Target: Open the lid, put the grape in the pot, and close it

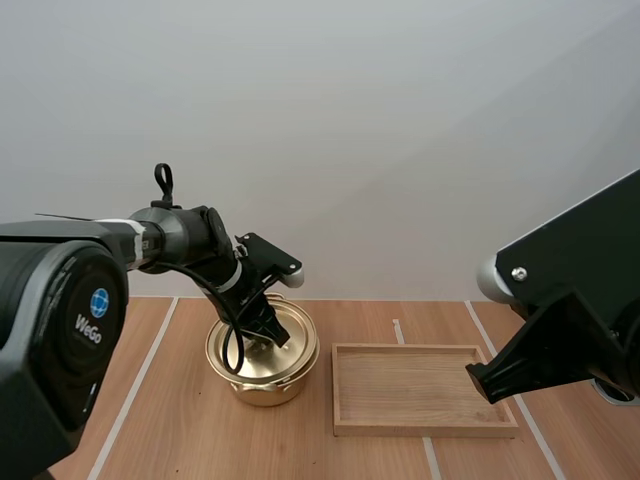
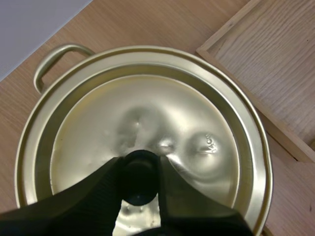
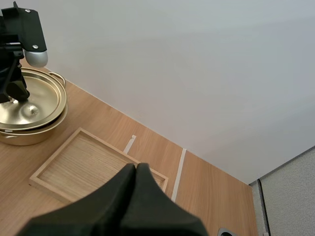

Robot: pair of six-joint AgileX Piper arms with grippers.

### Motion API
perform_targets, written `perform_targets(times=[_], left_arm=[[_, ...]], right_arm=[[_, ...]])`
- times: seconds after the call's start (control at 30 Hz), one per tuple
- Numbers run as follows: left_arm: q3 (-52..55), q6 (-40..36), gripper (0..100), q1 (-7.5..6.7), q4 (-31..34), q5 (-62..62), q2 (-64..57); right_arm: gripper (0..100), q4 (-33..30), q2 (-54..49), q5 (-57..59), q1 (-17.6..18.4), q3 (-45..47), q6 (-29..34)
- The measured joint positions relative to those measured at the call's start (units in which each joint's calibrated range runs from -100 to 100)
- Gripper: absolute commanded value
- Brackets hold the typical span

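A pale wall backs a wooden worktop point(image 1: 180, 420) crossed by white tape lines point(image 1: 140, 375). Bare wood runs along the left of the high view up to the pot point(image 1: 262, 385), which stands at left centre, close to the worktop's far edge. Its lid point(image 1: 255, 352) is held tilted just above it. The left fingers point(image 1: 268, 328) reach onto the lid from the upper left. In the left wrist view they are partly closed, and their tips pinch the lid's black knob point(image 2: 140, 184) at the lid's middle. The pot's rim point(image 2: 266, 162) lies below the lid, and a loop handle point(image 2: 49, 64) points toward the wall.

A narrow strip of bare wood parts the pot from the wooden tray point(image 1: 425, 428), which lies just beside it, at lower centre. The right arm point(image 1: 580, 300) fills the lower right and overlaps the tray's right end. In the right wrist view the right fingers point(image 3: 137, 169) lie pressed together as one dark wedge, holding nothing. They are near a corner of the tray and well apart from the pot.
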Motion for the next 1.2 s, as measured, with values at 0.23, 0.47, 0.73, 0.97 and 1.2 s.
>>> perform_targets(times=[0.23, 0.47, 0.73, 0.97, 1.2], left_arm=[[0.0, 0.3, 100, 0.00, -0.4, 1.7, 0.0], [0.0, 0.3, 100, 0.00, -0.4, 6.6, -5.1], [0.0, 0.5, 0, 0.00, -0.7, 11.8, -23.7], [2.5, -2.3, 0, 0.00, -0.8, 14.7, -38.5], [10.1, -11.8, 0, 0.00, -1.6, 10.9, -63.5]], right_arm=[[0, 0.0, 0.0, 0.0, 0.0, 0.0, 0.0], [0, 0.0, 0.0, 0.0, 0.0, 0.0, 0.0], [0, 0.7, 0.0, -0.8, 0.0, 0.0, 0.1], [0, 1.1, -0.9, -1.9, 0.0, 0.0, 4.0], [0, 2.3, -7.8, -11.4, 0.0, 0.0, 4.9]])
